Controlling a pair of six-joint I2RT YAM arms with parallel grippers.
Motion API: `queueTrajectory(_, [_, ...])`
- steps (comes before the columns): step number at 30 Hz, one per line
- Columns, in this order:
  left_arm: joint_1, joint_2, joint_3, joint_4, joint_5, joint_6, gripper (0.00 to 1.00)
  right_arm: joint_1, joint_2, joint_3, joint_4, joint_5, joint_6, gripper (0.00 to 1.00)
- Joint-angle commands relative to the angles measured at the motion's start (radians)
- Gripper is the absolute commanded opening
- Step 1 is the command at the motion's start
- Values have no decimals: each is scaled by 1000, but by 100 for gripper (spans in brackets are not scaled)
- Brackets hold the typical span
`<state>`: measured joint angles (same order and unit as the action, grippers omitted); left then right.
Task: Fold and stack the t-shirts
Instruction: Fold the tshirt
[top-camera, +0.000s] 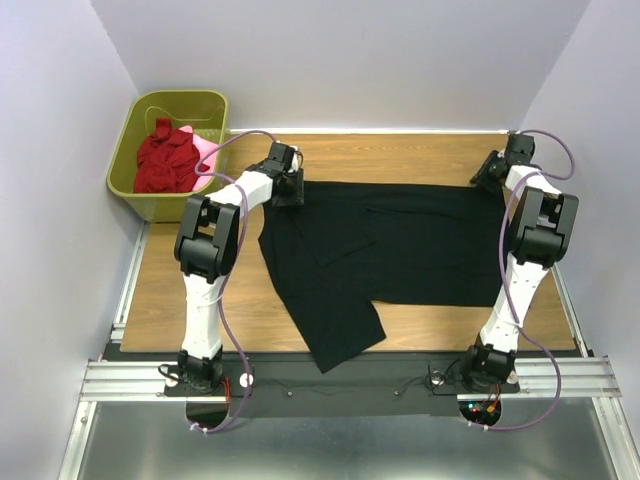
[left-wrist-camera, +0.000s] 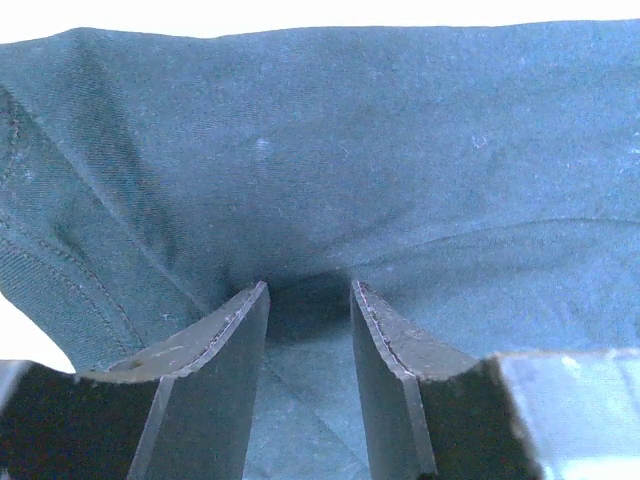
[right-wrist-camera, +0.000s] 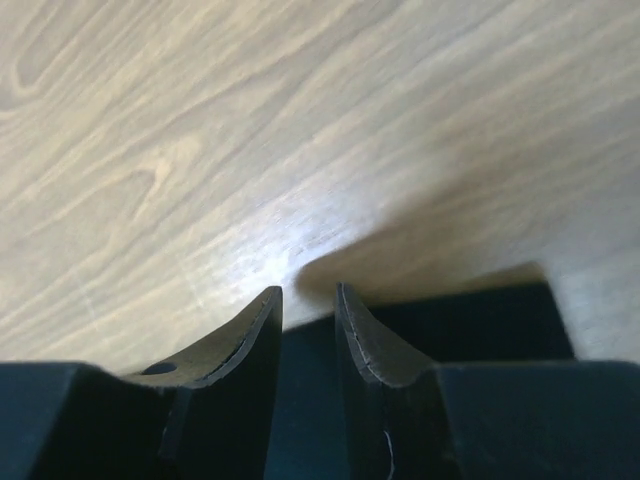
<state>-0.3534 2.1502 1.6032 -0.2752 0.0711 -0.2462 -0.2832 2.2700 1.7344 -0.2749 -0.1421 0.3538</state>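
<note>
A large black t-shirt (top-camera: 400, 245) lies spread on the wooden table, one sleeve hanging toward the near edge. My left gripper (top-camera: 289, 188) is at its far left corner. In the left wrist view the gripper (left-wrist-camera: 308, 285) has its jaws narrowed on the black cloth (left-wrist-camera: 400, 150), whose folds run into the gap. My right gripper (top-camera: 488, 174) is at the far right corner. In the right wrist view it (right-wrist-camera: 308, 290) is nearly shut with the shirt's edge (right-wrist-camera: 470, 320) between the jaws. A dark red shirt (top-camera: 165, 160) and a pink one (top-camera: 206, 150) lie crumpled in the basket.
The olive-green plastic basket (top-camera: 180, 96) stands off the table's far left corner. White walls close in on the left, back and right. Bare wood (top-camera: 190, 290) shows left of the black shirt. A metal rail (top-camera: 350, 375) runs along the near edge.
</note>
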Motion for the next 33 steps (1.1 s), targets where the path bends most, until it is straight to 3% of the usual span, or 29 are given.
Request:
queueTrajectory(1, [65,16,-54,-84,-63,45,51,-17,59,59,8,15,-10,34])
queueTrajectory(5, [74,-1,-42,-70,-54,64,54,-16,63,103,8,-22,-10,35])
queueTrajectory(14, [59,-119,20,-39,15,59,69,-11,-88,74,8,-82,-27,35])
queueTrajectory(24, [-94,-201,29,17,7,166,65,145,-314,-170,8,-94,-104,34])
queueTrajectory(28, [-182,-171,41,19,16,205,63,261,-310,-190,9,-137,-116,30])
queueTrajectory(33, [-206,-125,43,18,38,190,57,386,-218,-159,9,-174,-121,29])
